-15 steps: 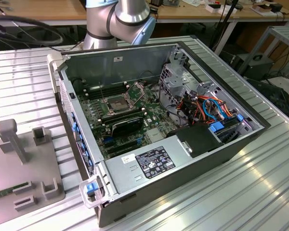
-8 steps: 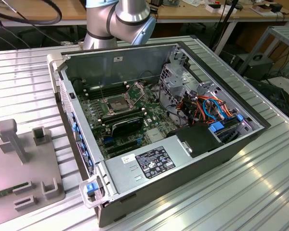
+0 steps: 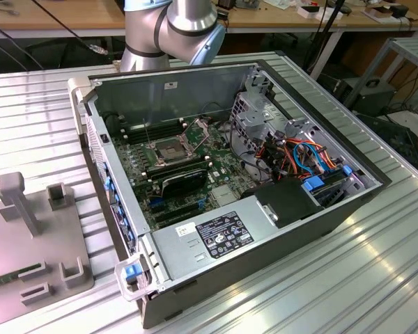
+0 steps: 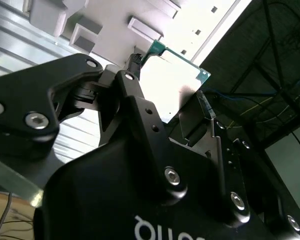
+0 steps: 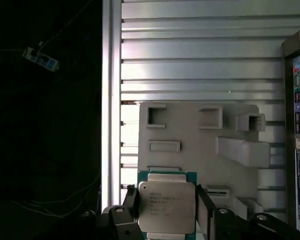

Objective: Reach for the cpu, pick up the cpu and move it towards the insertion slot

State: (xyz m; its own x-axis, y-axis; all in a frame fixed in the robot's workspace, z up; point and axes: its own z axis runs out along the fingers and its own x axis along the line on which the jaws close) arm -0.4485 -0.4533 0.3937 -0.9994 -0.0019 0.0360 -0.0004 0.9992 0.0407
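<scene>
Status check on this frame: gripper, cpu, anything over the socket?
Status: gripper shut on the cpu, chip between the fingers. Grey fixture plate beyond it. In the case, insertion slot uncovered, nothing over it.

Place: robotics lab / electronics wkshop.
Table: ribbed alu. top [image 3: 334, 278], industrial type, running across the whole work area.
Jig: grey plate [image 3: 14, 257] w/ moulded holders & posts, lying on the table at the ext. view's left.
Robot: silver-and-blue arm [image 3: 171, 28] rising behind the PC.
Workpiece: desktop PC case [image 3: 181, 87] lying on its side, cover off; motherboard [image 3: 216, 163] & coloured drive cables [image 3: 303, 156] exposed.
Background: wooden benches [image 3: 63, 17] w/ clutter & loose leads; metal rack [image 3: 411, 52] at the ext. view's right.
Power: socket strip [image 5: 41, 57] w/ trailing wires, beyond the table edge in the first wrist view.
</scene>
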